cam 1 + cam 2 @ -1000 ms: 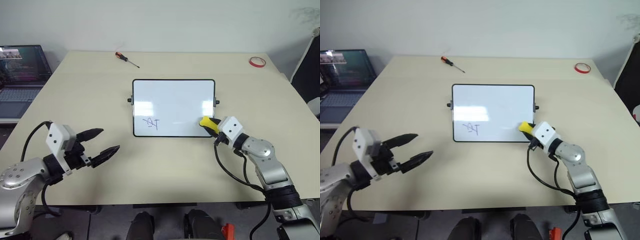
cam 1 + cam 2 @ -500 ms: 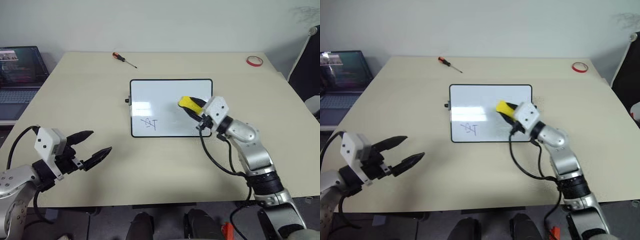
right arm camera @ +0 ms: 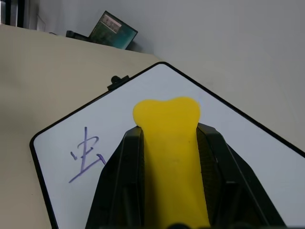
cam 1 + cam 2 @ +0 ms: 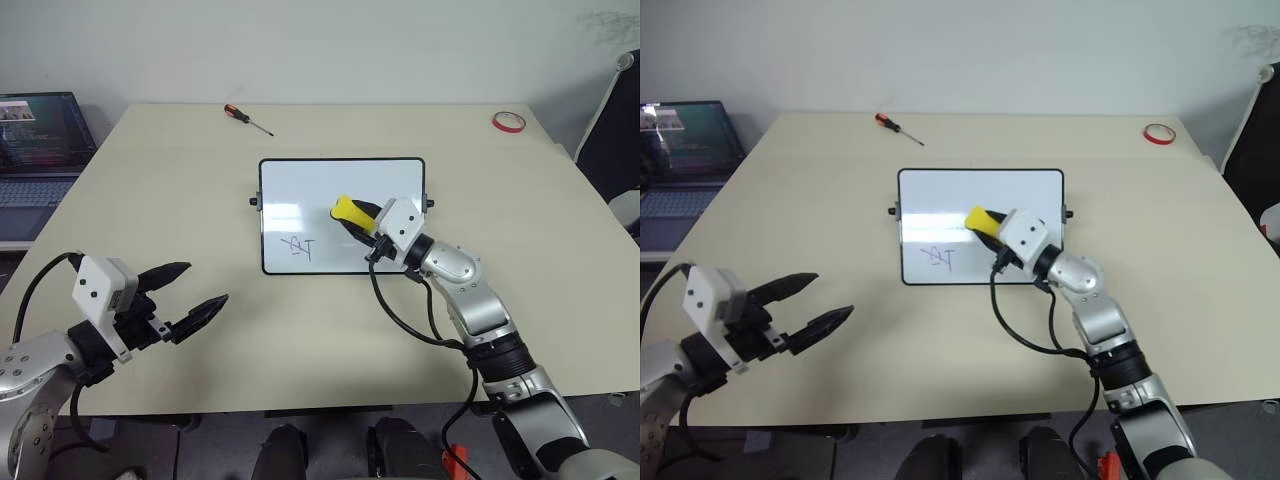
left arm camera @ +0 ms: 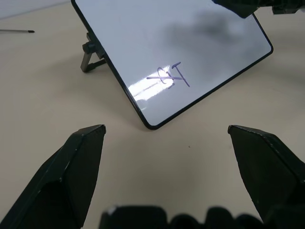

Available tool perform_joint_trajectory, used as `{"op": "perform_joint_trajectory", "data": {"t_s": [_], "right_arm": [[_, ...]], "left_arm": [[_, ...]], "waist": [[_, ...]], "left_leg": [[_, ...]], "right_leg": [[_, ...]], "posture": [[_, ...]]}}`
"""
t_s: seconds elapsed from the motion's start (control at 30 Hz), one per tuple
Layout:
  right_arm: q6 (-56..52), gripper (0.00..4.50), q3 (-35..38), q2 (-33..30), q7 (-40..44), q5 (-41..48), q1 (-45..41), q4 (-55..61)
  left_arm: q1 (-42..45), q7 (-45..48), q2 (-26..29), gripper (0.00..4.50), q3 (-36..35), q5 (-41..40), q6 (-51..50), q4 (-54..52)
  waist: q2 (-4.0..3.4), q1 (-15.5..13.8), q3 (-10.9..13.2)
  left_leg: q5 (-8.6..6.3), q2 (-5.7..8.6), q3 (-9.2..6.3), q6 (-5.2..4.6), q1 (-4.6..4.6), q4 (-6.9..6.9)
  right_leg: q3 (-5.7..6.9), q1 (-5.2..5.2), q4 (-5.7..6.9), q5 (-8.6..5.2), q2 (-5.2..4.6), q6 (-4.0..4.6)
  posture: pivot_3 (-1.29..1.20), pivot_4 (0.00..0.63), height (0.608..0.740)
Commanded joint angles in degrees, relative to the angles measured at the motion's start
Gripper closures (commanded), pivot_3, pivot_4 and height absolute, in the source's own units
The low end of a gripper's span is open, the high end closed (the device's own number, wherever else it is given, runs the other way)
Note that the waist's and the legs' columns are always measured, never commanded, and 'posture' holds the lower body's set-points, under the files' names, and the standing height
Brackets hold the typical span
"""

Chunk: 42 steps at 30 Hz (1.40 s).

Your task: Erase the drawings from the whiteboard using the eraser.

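The whiteboard [image 4: 340, 190] lies in the middle of the table, black-framed, with a blue scribble drawing [image 4: 298, 246] near its front left corner. My right gripper [image 4: 362, 217] is shut on the yellow eraser [image 4: 349, 211], which sits over the board's middle, to the right of the scribble. In the right wrist view the eraser [image 3: 171, 157] sticks out between the two black fingers, with the scribble [image 3: 87, 155] off to one side. My left gripper [image 4: 190, 293] hangs open and empty over the table's front left, well short of the board.
A red-handled screwdriver [image 4: 249, 118] lies at the back of the table and a red tape ring [image 4: 509, 121] at the back right corner. A laptop [image 4: 35, 140] stands open beyond the table's left edge. A black cable loops under my right wrist.
My right gripper has carried the eraser from the board's front right corner leftward and up over the board's middle. The left gripper stayed in place.
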State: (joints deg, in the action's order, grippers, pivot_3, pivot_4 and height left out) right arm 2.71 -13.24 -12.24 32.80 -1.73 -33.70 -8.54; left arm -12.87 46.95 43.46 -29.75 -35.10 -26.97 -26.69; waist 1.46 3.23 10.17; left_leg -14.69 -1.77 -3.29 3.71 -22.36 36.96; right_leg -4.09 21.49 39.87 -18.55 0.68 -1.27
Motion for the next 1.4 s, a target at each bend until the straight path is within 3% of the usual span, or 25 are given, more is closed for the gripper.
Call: {"op": "perform_joint_trajectory", "data": {"t_s": [0.03,0.73,1.4], "right_arm": [[2.8,3.35,-0.2,1.1,-0.9,-0.7,-2.9,-1.2],[12.0,3.35,-0.8,5.8,-4.6,-4.3,-11.0,-18.6],[12.8,3.35,-1.4,5.4,-3.8,-4.1,-9.8,-18.0]], "left_arm": [[0.1,0.3,0.5,0.0,-1.3,-0.4,0.8,-1.4],[2.9,3.2,1.7,0.0,-0.8,0.8,2.3,2.2],[-1.1,2.9,0.5,0.0,-1.6,1.1,3.4,1.6]], "waist": [[-0.01,0.0,0.0],[-0.03,0.1,0.0],[-0.04,0.1,0.0]], "left_leg": [[0.0,0.01,0.0,0.0,0.0,0.0],[0.0,-0.01,-0.01,0.0,0.0,-0.02],[0.0,-0.02,-0.1,0.0,-0.01,-0.04]], "right_leg": [[0.01,0.0,0.0,0.0,0.0,0.0],[0.02,0.05,0.02,0.0,0.01,0.01],[0.0,0.09,0.03,0.0,0.0,0.01]], "posture": [[0.0,0.15,0.74],[0.0,0.15,0.74],[0.0,0.15,0.74]]}}
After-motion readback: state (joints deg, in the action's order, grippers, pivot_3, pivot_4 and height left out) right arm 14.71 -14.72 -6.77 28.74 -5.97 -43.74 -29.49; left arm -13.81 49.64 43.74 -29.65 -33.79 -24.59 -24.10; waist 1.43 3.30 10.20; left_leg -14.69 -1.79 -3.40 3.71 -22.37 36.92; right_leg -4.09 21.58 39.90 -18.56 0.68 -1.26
